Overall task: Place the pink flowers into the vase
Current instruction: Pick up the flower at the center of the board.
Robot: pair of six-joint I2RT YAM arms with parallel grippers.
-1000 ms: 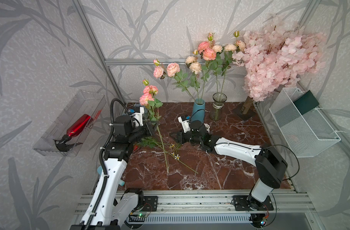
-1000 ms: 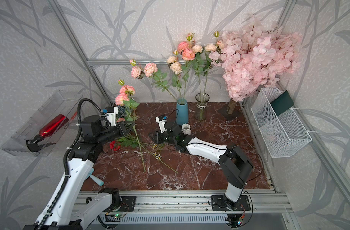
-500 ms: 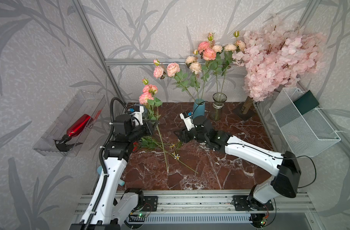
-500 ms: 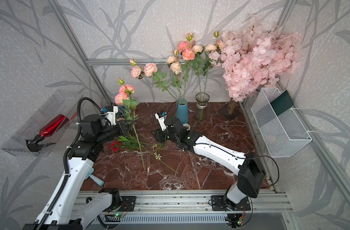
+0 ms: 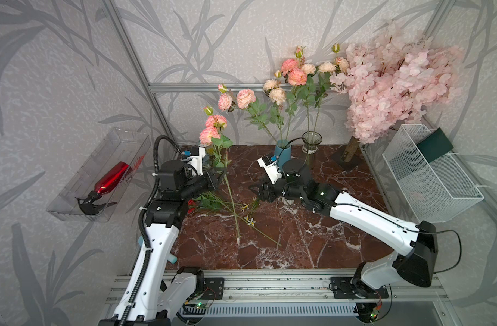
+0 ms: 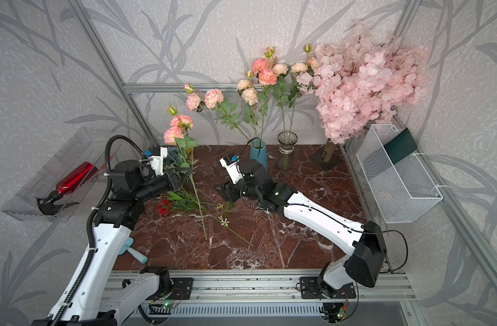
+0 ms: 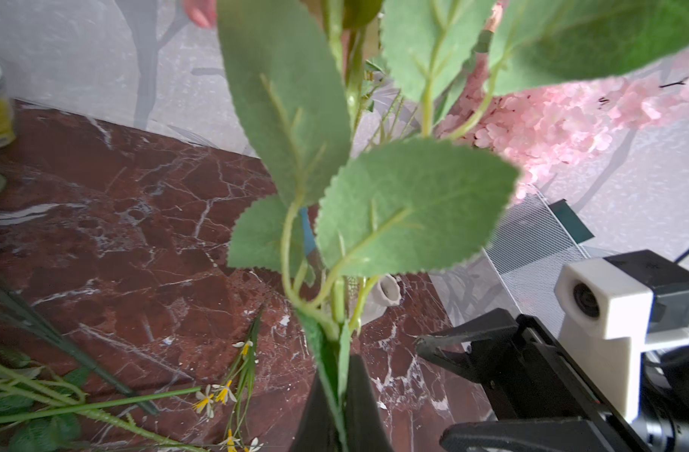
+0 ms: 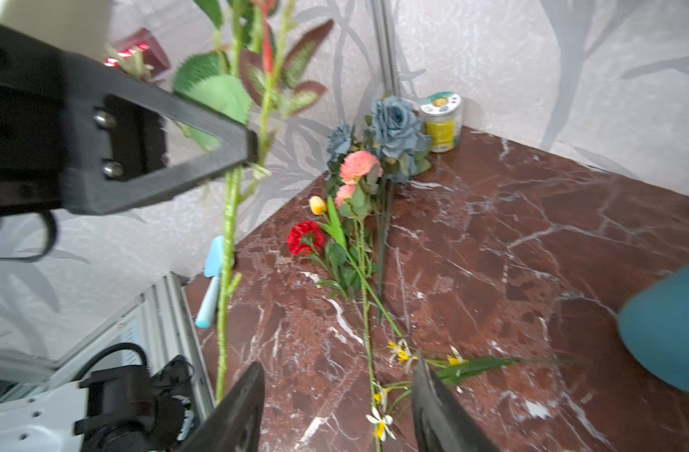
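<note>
The left hand (image 5: 222, 175) is closed on the stem of one spray of pink flowers (image 5: 209, 135), gripping just below a cluster of leaves. In the left wrist view its black fingers (image 7: 360, 407) meet on the stem. The spray stands nearly upright, with its blooms above the hand near the back-left corner of the table (image 5: 312, 242) and its stem running down towards the front. Whether the stem end touches the table cannot be told. More pink flowers stand in the blue vase (image 5: 284, 151) and the glass vase (image 5: 311, 141) at the back edge. The right hand (image 8: 337, 377) is partly open and holds nothing. It sits low over the table, close to loose yellow-white sprigs (image 8: 399, 350). A jar (image 8: 441, 121) in the back-left corner carries a green-and-yellow label; its writing is too blurred to read.
</note>
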